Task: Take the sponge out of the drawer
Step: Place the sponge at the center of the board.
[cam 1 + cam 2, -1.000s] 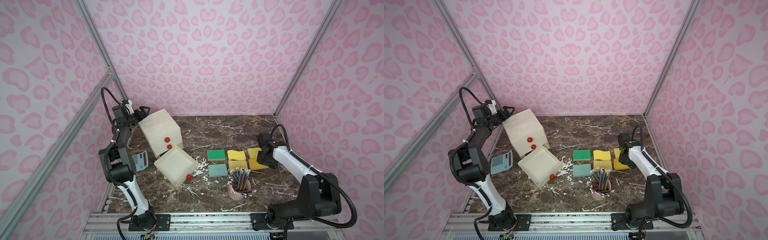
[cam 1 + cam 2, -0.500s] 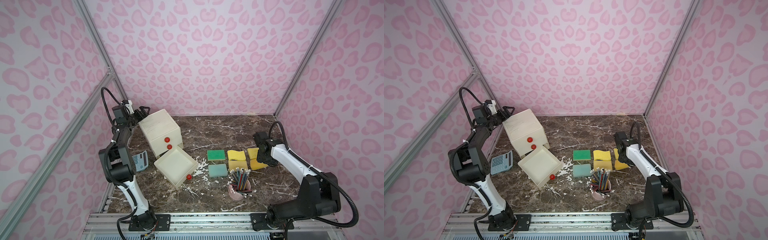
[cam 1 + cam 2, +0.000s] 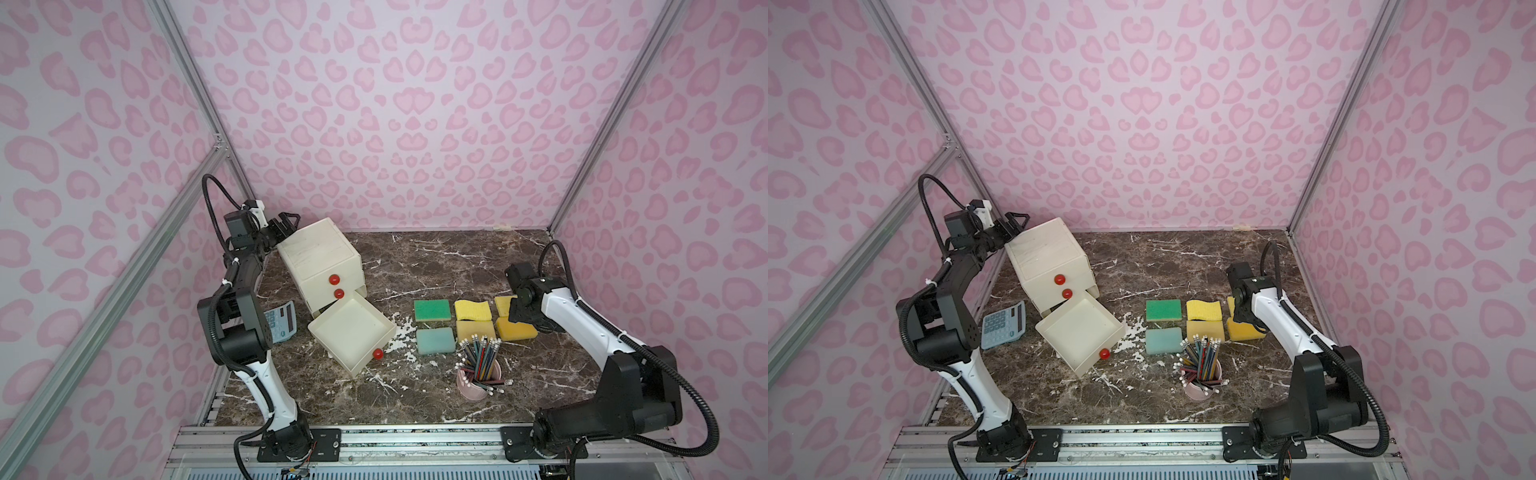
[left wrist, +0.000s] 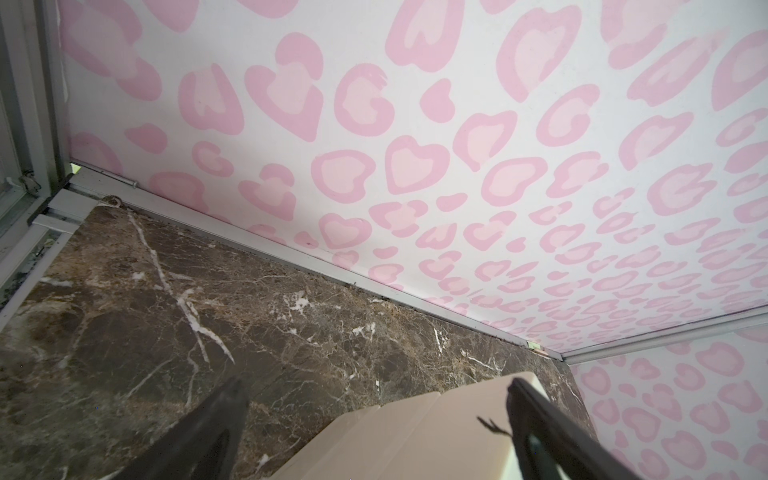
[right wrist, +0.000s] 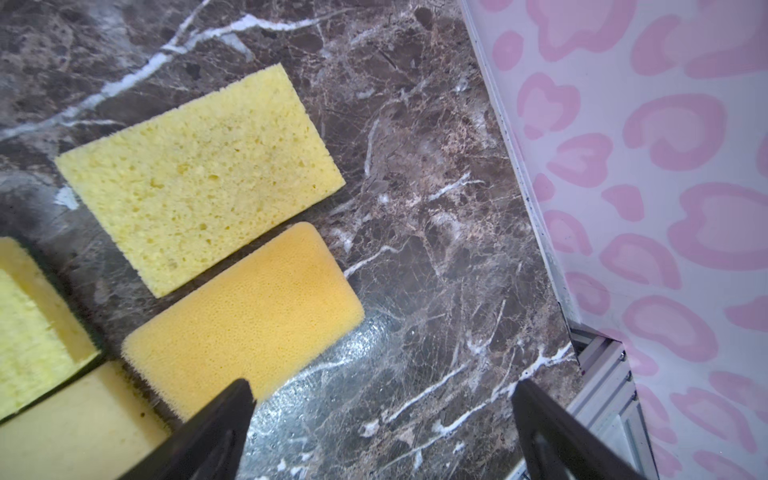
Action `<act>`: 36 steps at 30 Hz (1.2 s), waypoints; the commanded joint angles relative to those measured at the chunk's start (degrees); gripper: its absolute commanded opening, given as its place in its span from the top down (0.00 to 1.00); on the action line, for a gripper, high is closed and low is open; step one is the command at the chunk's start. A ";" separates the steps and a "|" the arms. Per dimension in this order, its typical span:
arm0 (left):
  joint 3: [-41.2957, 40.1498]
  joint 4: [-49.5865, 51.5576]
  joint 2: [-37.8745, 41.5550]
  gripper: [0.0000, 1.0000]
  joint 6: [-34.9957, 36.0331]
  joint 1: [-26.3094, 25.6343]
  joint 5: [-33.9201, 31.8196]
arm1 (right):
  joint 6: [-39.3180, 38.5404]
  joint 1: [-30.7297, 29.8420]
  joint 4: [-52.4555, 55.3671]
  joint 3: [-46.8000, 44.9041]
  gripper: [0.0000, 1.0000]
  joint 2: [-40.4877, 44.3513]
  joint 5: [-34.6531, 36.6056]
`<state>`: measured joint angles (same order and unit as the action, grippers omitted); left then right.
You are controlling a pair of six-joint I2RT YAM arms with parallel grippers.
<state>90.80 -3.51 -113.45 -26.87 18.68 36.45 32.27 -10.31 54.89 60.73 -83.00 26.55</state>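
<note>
The cream cabinet point(image 3: 320, 257) stands at the back left. Its bottom drawer point(image 3: 332, 338), with a red knob, is pulled out and shows nothing inside. An orange sponge point(image 3: 515, 329) point(image 5: 245, 316) lies flat on the marble at the right, beside a pale yellow sponge point(image 5: 199, 178). My right gripper point(image 3: 521, 316) point(image 5: 382, 388) hovers just over the orange sponge's end, open and holding nothing. My left gripper point(image 3: 284, 224) point(image 4: 376, 386) stands open at the cabinet's top back corner point(image 4: 415, 436), one finger on each side of it.
Green point(image 3: 432, 310), teal point(image 3: 434, 340), yellow point(image 3: 472, 310) and tan point(image 3: 476, 330) sponges lie in two rows mid-table. A pink cup of pencils point(image 3: 478, 374) stands in front of them. A calculator point(image 3: 281, 322) lies left of the drawer. The right wall point(image 5: 623, 208) is close.
My right gripper has opened wide and drawn slightly back off the orange sponge, which stays on the table. The left arm has not moved.
</note>
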 commanded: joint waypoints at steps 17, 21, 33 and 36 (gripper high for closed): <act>-0.45 4.14 -0.84 0.01 0.95 0.14 -1.99 | -2.57 -4.13 -9.23 -4.40 0.01 -6.82 -3.19; -0.46 4.19 -0.77 0.01 0.95 0.13 -2.08 | -2.42 -4.11 -9.01 -4.39 0.01 -9.98 -2.65; -0.37 4.47 -0.90 0.01 1.11 0.22 -2.34 | -2.07 -2.40 -9.02 -4.85 0.01 -11.48 -1.88; -0.28 4.47 -0.98 0.01 1.12 0.22 -2.26 | -2.06 -2.52 -8.93 -4.83 0.01 -11.23 -1.80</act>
<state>90.80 -3.51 -113.45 -26.94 18.70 36.45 30.02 -12.80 44.47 56.25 -93.91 23.18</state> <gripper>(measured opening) 0.987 0.991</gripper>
